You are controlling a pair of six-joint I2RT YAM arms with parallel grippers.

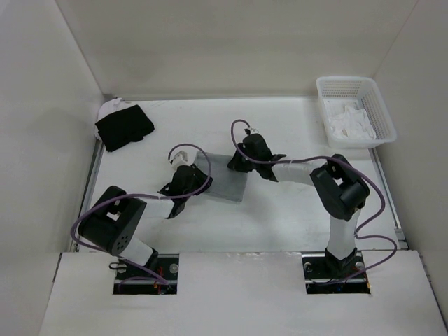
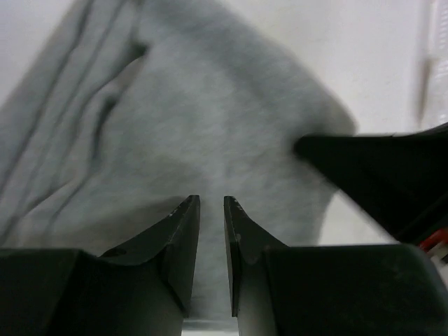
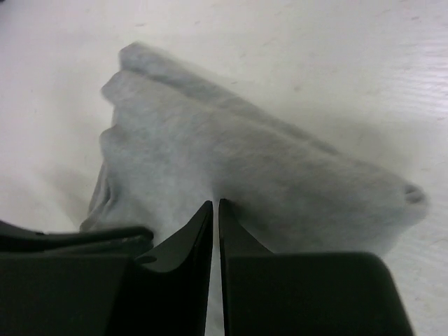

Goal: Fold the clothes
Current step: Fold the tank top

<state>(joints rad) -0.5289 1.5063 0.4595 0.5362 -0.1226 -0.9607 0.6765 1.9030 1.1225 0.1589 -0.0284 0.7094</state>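
1. Far left at the back: black cloth point(image 1: 124, 126), folded flat in the table point(image 1: 294, 210) corner.
2. Left gripper point(image 2: 210, 201) sits low on the grey top's near-left edge. Its jaws are narrow with just a thin gap, and I can't tell if they've got any fabric.
3. Grey top point(image 1: 229, 180) is mid-table between the two grippers, lying as a folded, flattish patch.
4. Right gripper point(image 3: 215, 203) is at the top's back-right edge, tips on the fabric. Its jaws are pretty much closed, but I can't tell if they're pinching it.
5. Back right: white basket point(image 1: 383, 115) holding a white cloth point(image 1: 350, 122).
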